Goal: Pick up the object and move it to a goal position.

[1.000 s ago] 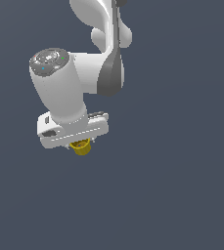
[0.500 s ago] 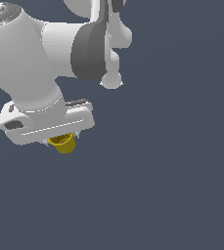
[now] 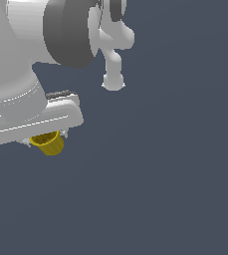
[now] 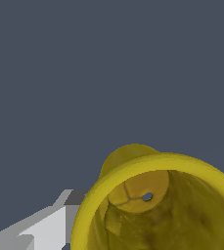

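Note:
The object, a small yellow cup (image 3: 49,143), hangs under the white hand of my arm at the exterior view's left, lifted off any surface. My gripper (image 3: 46,140) is shut on it, and only small bits of the fingers show beside its upper part. In the wrist view the cup (image 4: 162,205) fills the corner, seen from its open rim into its hollow inside, with one grey-white finger (image 4: 45,229) pressed against its outer wall. The other finger is hidden.
The arm's big white and grey links (image 3: 51,35) fill the upper part of the exterior view's left. Everything else is a flat dark blue-grey background.
The arm has carried the cup toward the exterior view's left and nearer to the camera, so both look larger. The hold on the cup is unchanged.

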You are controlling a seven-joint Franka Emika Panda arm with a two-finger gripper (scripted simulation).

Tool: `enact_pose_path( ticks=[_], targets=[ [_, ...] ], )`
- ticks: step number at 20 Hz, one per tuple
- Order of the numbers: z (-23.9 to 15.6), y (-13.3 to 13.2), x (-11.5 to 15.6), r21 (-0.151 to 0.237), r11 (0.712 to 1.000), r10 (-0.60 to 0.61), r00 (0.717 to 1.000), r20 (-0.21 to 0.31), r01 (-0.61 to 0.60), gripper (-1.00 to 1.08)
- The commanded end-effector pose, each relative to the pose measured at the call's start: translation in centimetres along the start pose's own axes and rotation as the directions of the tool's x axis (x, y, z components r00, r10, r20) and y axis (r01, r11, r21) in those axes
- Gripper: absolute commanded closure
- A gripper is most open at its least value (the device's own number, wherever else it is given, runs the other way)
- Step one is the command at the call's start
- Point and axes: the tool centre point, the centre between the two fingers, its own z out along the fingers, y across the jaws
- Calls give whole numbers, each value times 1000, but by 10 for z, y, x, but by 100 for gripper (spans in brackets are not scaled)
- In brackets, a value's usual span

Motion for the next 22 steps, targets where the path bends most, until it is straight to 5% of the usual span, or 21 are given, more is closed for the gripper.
enact_pose_path(
  ticks=[1, 22],
  targets=[
    [-9, 5, 2, -1, 1000, 0, 1000, -1, 0, 108],
    [-30, 21, 7, -1, 1000, 0, 1000, -1, 0, 108]
  ],
)
